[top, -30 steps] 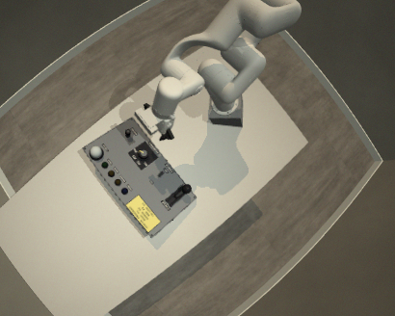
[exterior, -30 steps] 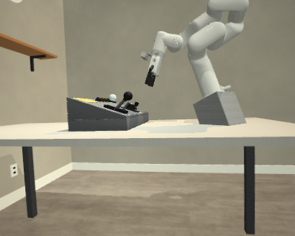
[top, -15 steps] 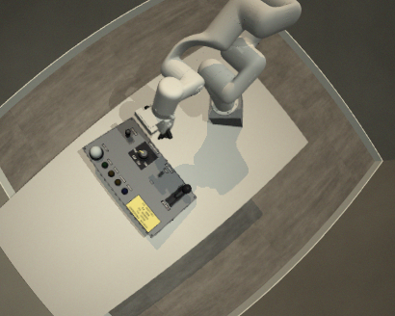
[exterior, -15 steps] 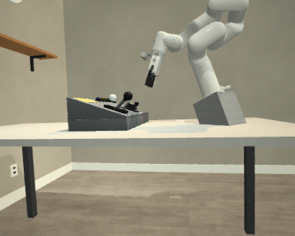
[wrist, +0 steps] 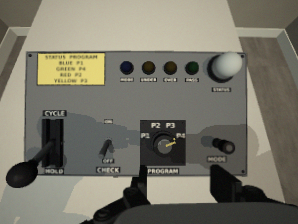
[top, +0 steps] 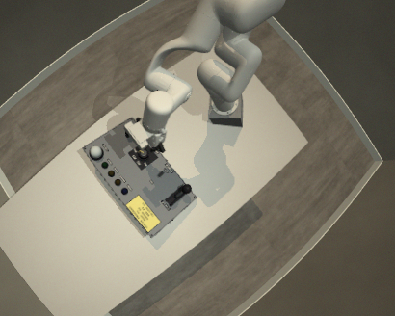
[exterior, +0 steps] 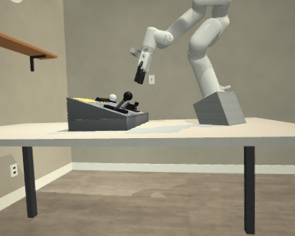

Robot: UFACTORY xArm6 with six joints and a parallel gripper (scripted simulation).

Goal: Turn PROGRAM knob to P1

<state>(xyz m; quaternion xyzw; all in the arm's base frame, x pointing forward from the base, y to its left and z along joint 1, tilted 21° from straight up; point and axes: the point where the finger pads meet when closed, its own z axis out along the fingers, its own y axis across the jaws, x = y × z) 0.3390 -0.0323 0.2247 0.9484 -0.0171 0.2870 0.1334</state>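
The grey console [wrist: 135, 112] lies on the table, also in the overhead view [top: 139, 183] and the side view [exterior: 106, 113]. Its black PROGRAM knob [wrist: 163, 145] sits low in the middle of the panel, its yellow pointer aimed right toward P4 [wrist: 180, 135]; P1 [wrist: 145, 135] is on its left. The knob shows in the overhead view [top: 143, 154]. My gripper [wrist: 178, 178] is open and empty, its two fingers below the knob in the wrist view. It hangs well above the console in the side view [exterior: 139, 77].
A CYCLE/HOLD lever [wrist: 30, 165] with a black ball stands at the panel's left, a CHECK toggle [wrist: 105, 148] beside it. A MODE switch [wrist: 222, 145] lies right of the knob. A white STATUS dome [wrist: 225, 65], a row of lamps and a yellow legend [wrist: 71, 68] line the top.
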